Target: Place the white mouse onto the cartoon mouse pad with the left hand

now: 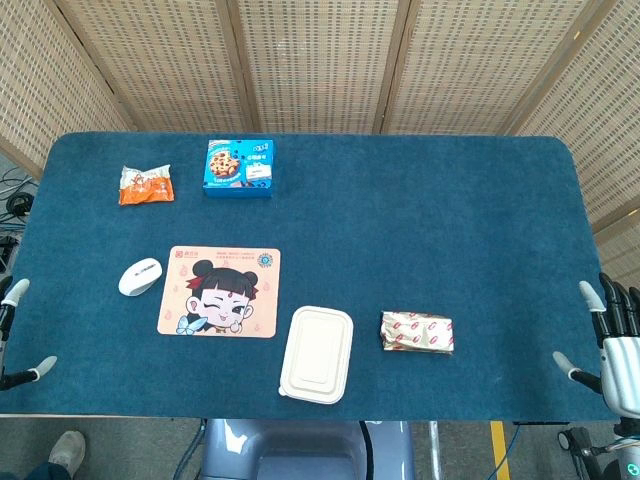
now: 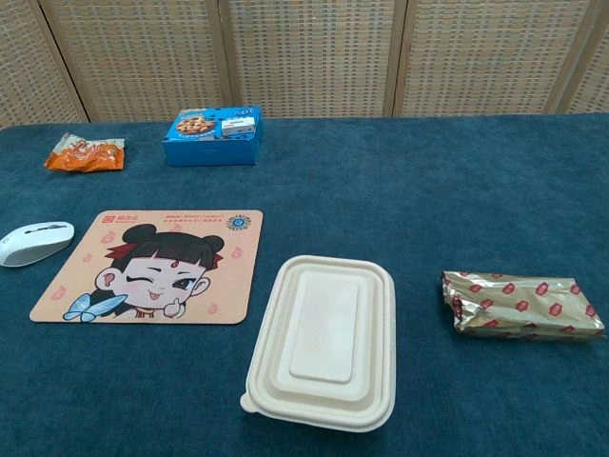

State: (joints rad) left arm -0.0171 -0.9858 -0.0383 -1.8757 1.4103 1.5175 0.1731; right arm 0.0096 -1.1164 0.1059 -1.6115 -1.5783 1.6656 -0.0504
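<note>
The white mouse lies on the blue table cloth, just left of the cartoon mouse pad, close to its edge but off it. The pad is pink with a winking girl printed on it. My left hand shows only as a few fingertips at the left edge of the head view, well left of and nearer than the mouse, holding nothing. My right hand hangs at the table's right edge, fingers apart and empty. Neither hand appears in the chest view.
A cream lidded food box lies right of the pad. A gold snack packet is further right. At the back sit a blue cookie box and an orange snack bag.
</note>
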